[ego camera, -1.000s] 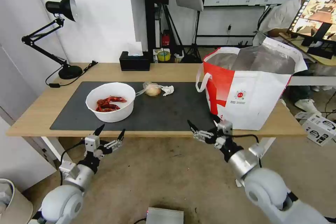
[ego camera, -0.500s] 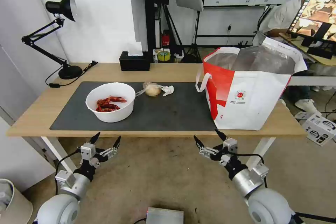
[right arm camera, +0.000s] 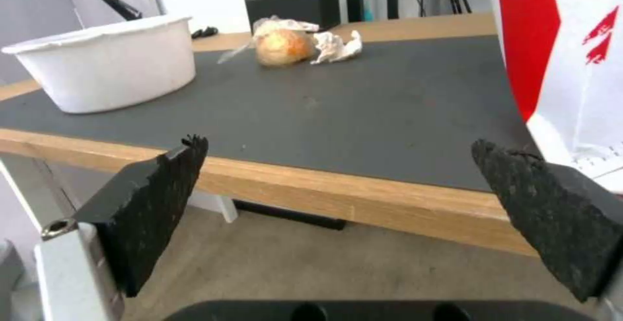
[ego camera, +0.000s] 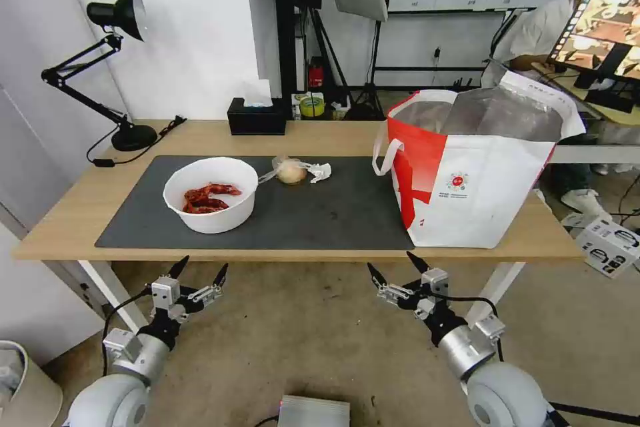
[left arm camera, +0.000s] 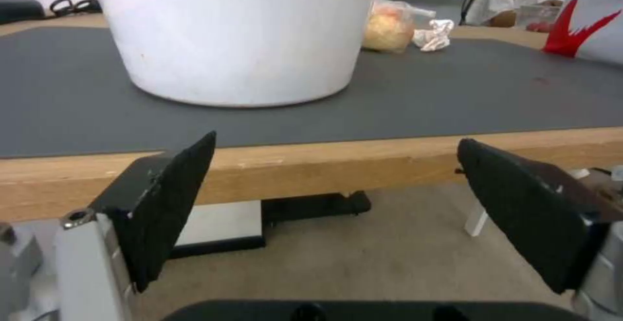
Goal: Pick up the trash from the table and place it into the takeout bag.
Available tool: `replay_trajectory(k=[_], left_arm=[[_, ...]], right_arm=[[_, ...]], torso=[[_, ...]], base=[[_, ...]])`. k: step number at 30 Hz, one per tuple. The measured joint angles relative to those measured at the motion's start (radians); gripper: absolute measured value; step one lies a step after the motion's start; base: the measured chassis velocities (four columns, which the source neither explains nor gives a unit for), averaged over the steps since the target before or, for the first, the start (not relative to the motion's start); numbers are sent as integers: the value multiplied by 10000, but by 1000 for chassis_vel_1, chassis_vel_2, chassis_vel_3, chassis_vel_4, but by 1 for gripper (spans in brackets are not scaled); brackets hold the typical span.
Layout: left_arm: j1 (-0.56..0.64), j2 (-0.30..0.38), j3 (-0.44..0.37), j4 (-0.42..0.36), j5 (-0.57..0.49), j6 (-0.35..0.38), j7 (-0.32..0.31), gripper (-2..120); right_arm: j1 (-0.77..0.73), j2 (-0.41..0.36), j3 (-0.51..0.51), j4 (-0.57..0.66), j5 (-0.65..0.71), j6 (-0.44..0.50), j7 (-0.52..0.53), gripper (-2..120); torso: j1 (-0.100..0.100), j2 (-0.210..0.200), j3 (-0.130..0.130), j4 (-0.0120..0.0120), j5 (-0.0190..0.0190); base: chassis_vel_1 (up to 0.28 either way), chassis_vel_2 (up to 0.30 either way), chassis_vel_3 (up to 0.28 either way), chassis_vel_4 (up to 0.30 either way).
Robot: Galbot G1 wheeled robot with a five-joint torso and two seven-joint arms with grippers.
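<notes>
Both arms had dropped below the table (ego camera: pixel 73 213) edge, right gripper (ego camera: pixel 397 268) at 5 o'clock, left gripper (ego camera: pixel 199 271) at 7, both spread wide and empty; bowl (ego camera: pixel 211 194), bagged lump (ego camera: pixel 291 172), tissue (ego camera: pixel 320 171) still awaited the takeout bag (ego camera: pixel 475 173) at 3.

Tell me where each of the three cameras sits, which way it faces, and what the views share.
Head view: high, looking forward and down at the long light-wood table; both arms show, left gripper and right gripper open below its near edge.
Left wrist view: below the edge, facing the white round bowl; its open black fingers show.
Right wrist view: below the edge, facing the dark grey mat and white-and-red takeout bag; open fingers show.
Shared: bowl, clear-bagged yellowish lump, crumpled white tissue.
</notes>
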Motion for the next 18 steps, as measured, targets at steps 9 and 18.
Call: replay_trajectory(k=[9, 18], left_arm=[[-13, -24, 56, 32, 16, -4, 27, 100], [-48, -75, 86, 27, 36, -4, 29, 100]], right_arm=[[288, -3, -179, -101, 29, -55, -3, 100], [1699, -46, -1108, -224, 356, -567, 312, 100]], torso=[[0, 0, 0, 0, 0], [0, -1, 0, 0, 0]], base=[[0, 0, 0, 0], [0, 0, 0, 0]])
